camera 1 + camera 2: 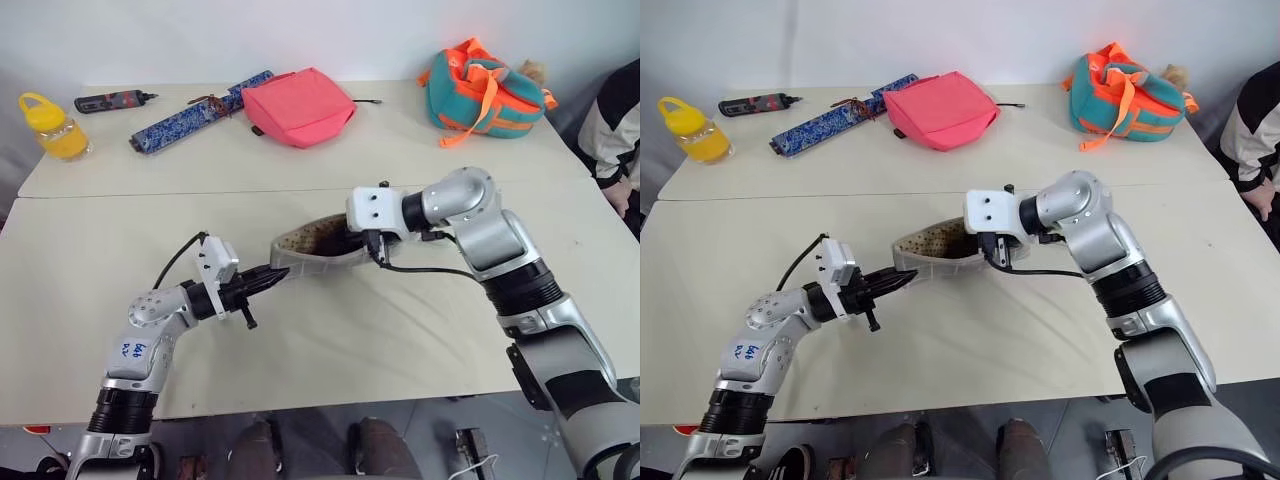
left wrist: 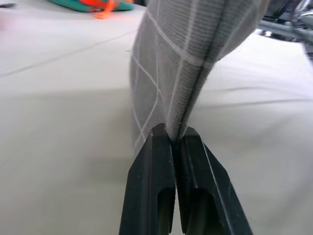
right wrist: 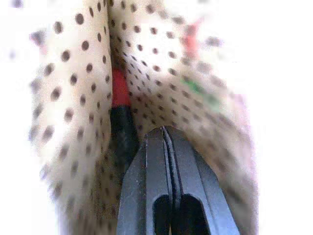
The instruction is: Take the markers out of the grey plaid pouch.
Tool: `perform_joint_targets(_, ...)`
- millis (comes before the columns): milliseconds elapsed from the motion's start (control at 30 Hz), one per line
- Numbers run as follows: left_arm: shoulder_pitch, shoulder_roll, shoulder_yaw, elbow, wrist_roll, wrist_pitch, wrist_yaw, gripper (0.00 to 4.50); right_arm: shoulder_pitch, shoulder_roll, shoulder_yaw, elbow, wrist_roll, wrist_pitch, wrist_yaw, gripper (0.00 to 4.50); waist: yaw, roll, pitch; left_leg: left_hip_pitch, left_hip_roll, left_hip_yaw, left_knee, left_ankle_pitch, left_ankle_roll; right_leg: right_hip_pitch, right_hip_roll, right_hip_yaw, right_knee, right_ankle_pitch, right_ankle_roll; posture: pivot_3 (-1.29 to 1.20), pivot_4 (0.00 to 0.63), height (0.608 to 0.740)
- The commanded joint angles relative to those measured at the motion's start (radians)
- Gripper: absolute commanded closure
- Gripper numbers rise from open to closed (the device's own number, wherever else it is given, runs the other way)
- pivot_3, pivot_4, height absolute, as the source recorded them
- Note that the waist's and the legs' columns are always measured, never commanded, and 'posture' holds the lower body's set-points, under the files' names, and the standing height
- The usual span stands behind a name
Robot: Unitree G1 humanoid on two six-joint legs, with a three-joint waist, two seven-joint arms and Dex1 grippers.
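Observation:
The grey plaid pouch (image 1: 312, 258) hangs over the middle of the near table, its mouth open on a tan dotted lining. My left gripper (image 2: 174, 133) is shut on the pouch's left end, pinching the fabric edge. My right gripper (image 3: 165, 131) reaches down into the open mouth from the right, its fingers pressed together with nothing seen between them. Inside the pouch, just beside those fingers, lies a marker (image 3: 120, 115) with a red end and a dark body. The pouch walls hide the rest of it.
On the far table lie a pink pouch (image 1: 298, 106), a long blue patterned case (image 1: 200, 112), a black-and-red tool (image 1: 112, 101), a yellow bottle (image 1: 55, 128) and an orange-and-teal bag (image 1: 486, 92). A person's sleeve (image 1: 612, 128) shows at the right edge.

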Motion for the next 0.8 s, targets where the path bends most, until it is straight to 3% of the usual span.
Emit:
perform_joint_targets(33, -0.020, 0.003, 0.014, 0.005, 0.011, -0.044, 0.001, 4.50, -0.018, -0.002, -0.038, -0.069, 0.058, 0.042, -0.010, 4.46, 0.000, 0.000, 0.000, 0.000, 0.000, 0.000, 0.000, 0.000, 0.000, 0.000, 0.000, 0.000, 0.000, 0.000, 0.000, 0.00, 0.150, 0.740)
perform_joint_targets(300, -0.021, -0.010, 0.005, 0.010, -0.014, -0.033, -0.010, 4.50, 0.010, -0.011, 0.016, -0.066, 0.041, 0.021, -0.046, 4.46, 0.000, 0.000, 0.000, 0.000, 0.000, 0.000, 0.000, 0.000, 0.000, 0.000, 0.000, 0.000, 0.000, 0.000, 0.000, 0.00, 0.150, 0.740)
perform_joint_targets(400, 0.005, -0.006, -0.005, -0.055, -0.112, 0.100, -0.052, 4.50, 0.008, -0.017, 0.056, -0.062, 0.011, 0.002, -0.043, 3.89, -0.001, 0.000, 0.000, 0.000, 0.000, 0.000, 0.000, 0.000, 0.000, -0.001, 0.000, 0.000, 0.000, 0.000, 0.000, 0.00, 0.150, 0.740)
perform_joint_targets(600, 0.023, 0.006, -0.007, -0.103, -0.131, 0.163, -0.064, 4.50, -0.022, -0.050, 0.098, -0.060, -0.015, -0.002, 0.006, 1.93, 0.000, 0.000, 0.000, -0.001, 0.000, 0.000, 0.000, 0.000, 0.000, -0.001, 0.000, 0.000, 0.001, 0.000, 0.000, 0.00, 0.150, 0.740)
perform_joint_targets(800, 0.026, 0.013, 0.027, -0.106, -0.188, 0.247, -0.054, 4.50, -0.031, -0.054, 0.157, -0.011, -0.072, -0.062, 0.012, 1.93, -0.001, 0.000, 0.000, -0.001, 0.000, 0.000, 0.000, 0.000, 0.000, -0.001, 0.000, 0.000, 0.000, 0.000, 0.000, 0.00, 0.150, 0.740)
